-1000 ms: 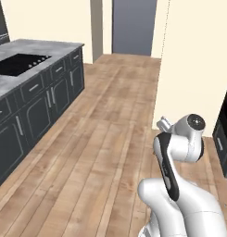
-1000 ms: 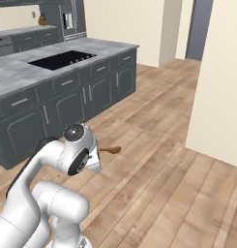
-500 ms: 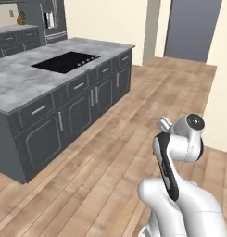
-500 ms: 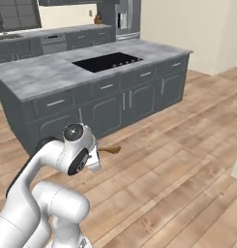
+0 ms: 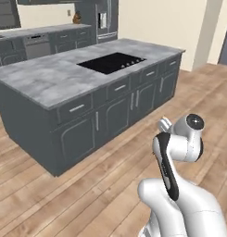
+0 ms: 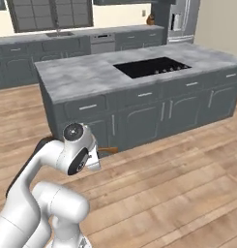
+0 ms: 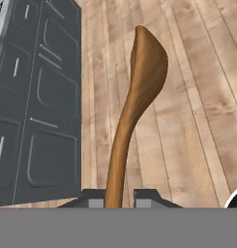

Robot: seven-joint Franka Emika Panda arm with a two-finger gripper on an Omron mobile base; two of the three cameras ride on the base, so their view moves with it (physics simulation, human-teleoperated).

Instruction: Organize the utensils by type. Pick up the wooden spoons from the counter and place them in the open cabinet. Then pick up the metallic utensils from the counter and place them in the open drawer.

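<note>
My fingers clamp the wooden spoon low on its handle (bowl far out); a jolt over the floor could swing it loose.

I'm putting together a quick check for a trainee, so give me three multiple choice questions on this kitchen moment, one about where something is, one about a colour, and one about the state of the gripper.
1. Where is the black cooktop?
A. Set into the island counter
B. On the wood floor
C. Inside a wall cabinet

2. What colour is the wooden spoon in the hand view?
A. Silvery grey
B. Orange-brown all over
C. Pale cream all over

3. What is the gripper doing?
A. Standing wide open with nothing in it
B. Shut on a metal fork
C. Shut on the wooden spoon's handle

Answers:
1. A, the dark panel sits flush in the marble top in both base views.
2. B, bowl and handle are the same brown in the hand view.
3. C, the handle runs down between the two finger tips in the hand view.
</note>
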